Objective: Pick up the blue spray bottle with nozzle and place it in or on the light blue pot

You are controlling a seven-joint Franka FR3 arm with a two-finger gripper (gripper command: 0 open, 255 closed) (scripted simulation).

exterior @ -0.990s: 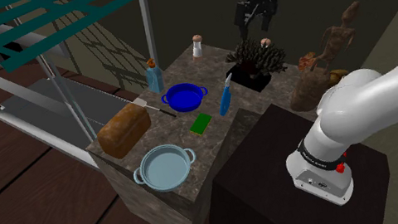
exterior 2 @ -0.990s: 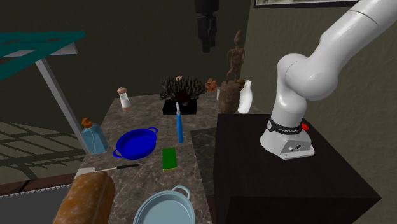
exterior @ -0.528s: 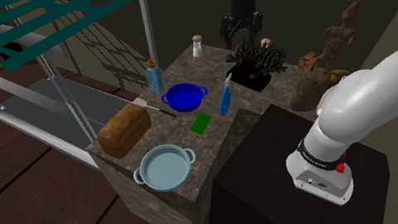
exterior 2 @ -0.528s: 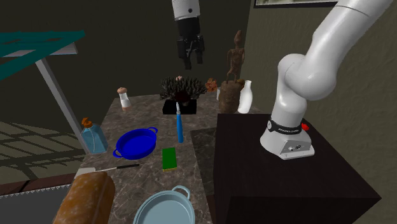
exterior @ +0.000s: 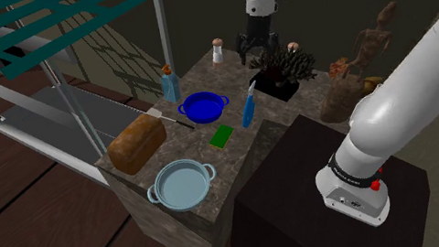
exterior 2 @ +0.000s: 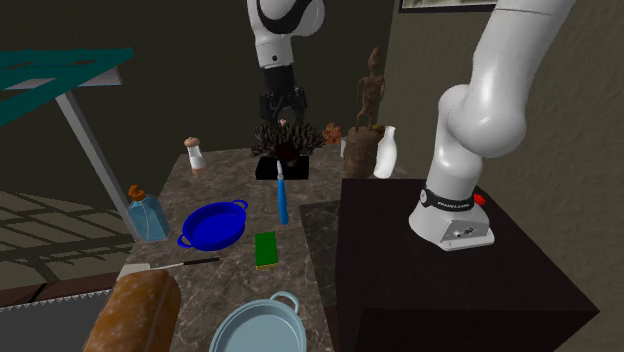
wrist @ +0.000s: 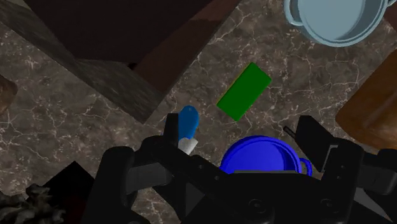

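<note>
Shoulder view high, second low and near, both over marble counter (exterior: 199, 147)

Domestic interior, probably a home kitchen corner. A stone-topped desk (exterior: 214, 158) carries a dark blue pot (exterior: 203, 106), a light blue pot (exterior: 181, 185), a bread loaf (exterior: 137, 144), a knife (exterior 2: 190, 263) and a shaker (exterior: 218, 50). Nearby are a carved figurine (exterior: 376, 35) and a potted plant (exterior: 287, 67). A plank floor (exterior: 24, 236) and a framed picture (exterior 2: 450, 5) complete the room.
</note>
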